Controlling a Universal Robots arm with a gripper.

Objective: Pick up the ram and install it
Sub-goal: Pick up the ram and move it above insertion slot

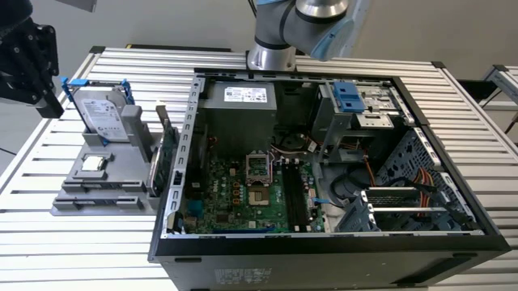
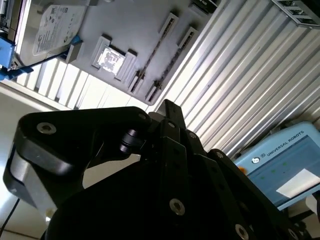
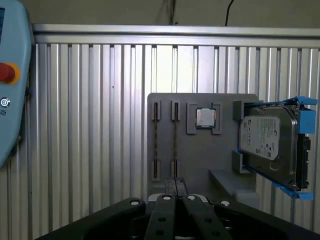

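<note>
1. First wrist view: ram [image 3: 175, 140] stands edge-on in a gray holder [image 3: 200, 160] slot, with the chip [image 3: 205, 117] and hard drive [image 3: 270, 142] alongside. The fingers [image 3: 171, 189] are pressed together, empty, clear of it.
2. Exterior view: holder on counter [image 1: 81, 242], left of frame, beside open computer case [image 1: 324, 242].

You've got the exterior view looking steeply down on the open case [image 1: 324, 244] with the gray holder [image 1: 81, 205] beside it, and both wrist views up over that holder, sharing its hard drive [image 3: 267, 145] and chip [image 3: 205, 117].
</note>
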